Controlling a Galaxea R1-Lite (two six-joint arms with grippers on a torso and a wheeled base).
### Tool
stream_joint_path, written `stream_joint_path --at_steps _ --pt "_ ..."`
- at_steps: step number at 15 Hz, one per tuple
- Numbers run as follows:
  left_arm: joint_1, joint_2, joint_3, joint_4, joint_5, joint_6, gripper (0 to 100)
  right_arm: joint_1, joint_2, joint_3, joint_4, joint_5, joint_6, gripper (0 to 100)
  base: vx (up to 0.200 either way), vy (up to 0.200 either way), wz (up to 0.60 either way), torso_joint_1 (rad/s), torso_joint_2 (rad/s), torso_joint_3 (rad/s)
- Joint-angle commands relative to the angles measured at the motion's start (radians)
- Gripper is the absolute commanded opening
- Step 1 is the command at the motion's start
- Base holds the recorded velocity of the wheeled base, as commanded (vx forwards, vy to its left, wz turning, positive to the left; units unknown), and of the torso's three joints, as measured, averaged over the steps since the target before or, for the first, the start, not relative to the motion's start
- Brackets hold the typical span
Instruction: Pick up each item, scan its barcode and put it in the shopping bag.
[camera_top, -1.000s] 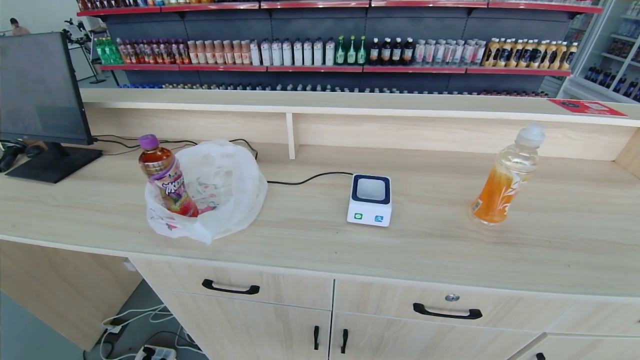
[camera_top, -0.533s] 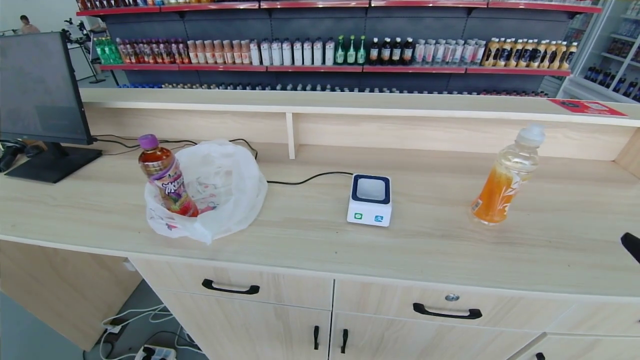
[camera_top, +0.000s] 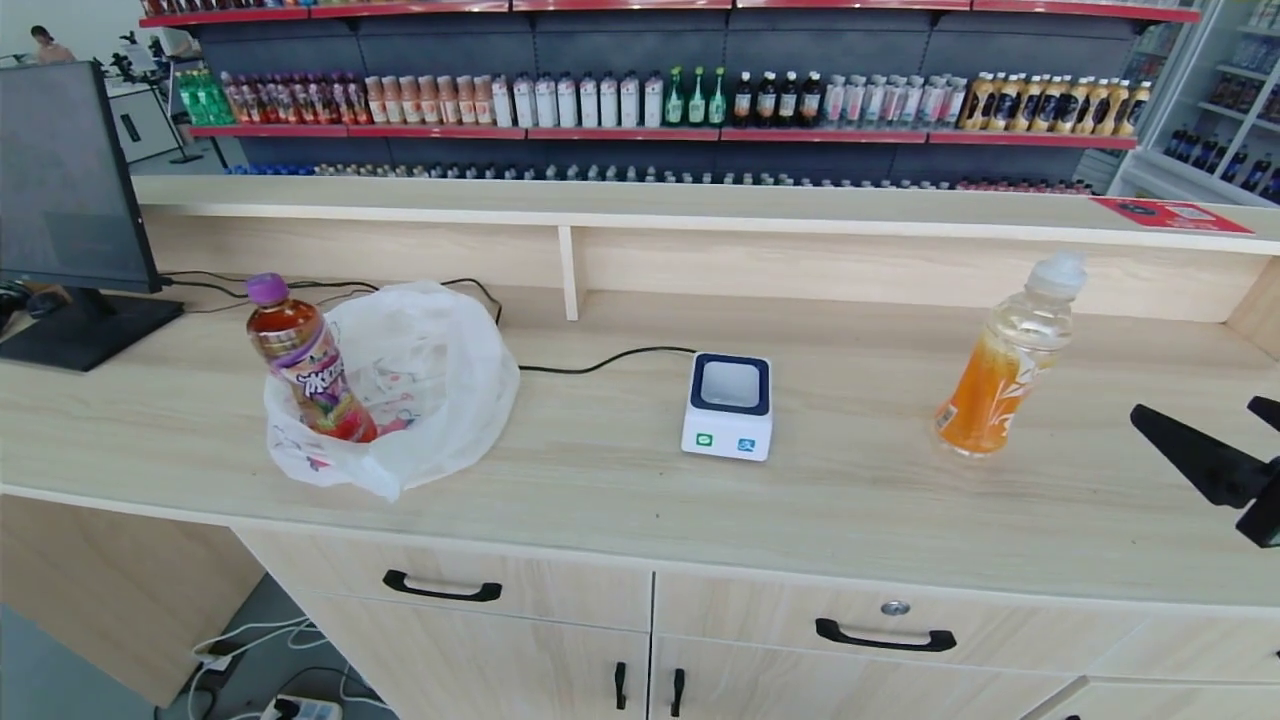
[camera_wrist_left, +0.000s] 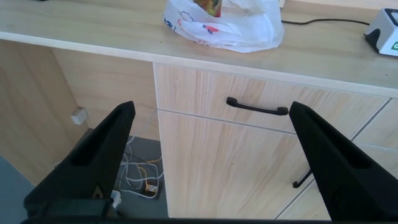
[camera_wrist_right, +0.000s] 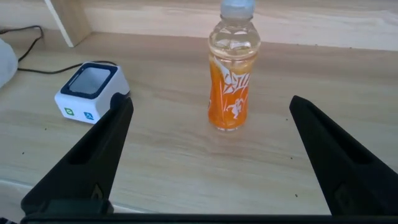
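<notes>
Bottle (camera_wrist_right: 233, 81), standing right of scanner (camera_wrist_right: 92, 92), is judged part-full, rigid and smooth; a mid-label grasp is advised. Right gripper (camera_wrist_right: 211, 109) is spread wide, empty.

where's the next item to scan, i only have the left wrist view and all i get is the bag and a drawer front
Observer: An orange drink bottle stands upright on the counter, on the robot's right of the scanner.
Operator: is the right end effector on it
Observer: No. The right end effector is open and sits apart from the bottle, further to the robot's right.
Operator: what's in the bag so far
Observer: One red drink bottle leans inside the shopping bag, with its purple cap sticking out above the rim.
</notes>
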Motion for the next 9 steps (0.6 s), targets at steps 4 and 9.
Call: stream_joint_path --at_steps 4,9 --pt "0.0 0.0 0.0 -0.001 0.0 0.0 100 -0.014 0.042 0.009 0.0 -0.003 0.007 100 0.0 0.0 0.0 0.0 0.0 0.0" --pt "0.0 0.0 0.0 -0.001 0.0 0.0 100 -0.03 0.289 -0.098 -0.163 -0.012 -0.001 100 0.0 0.0 0.0 0.0 0.0 0.0"
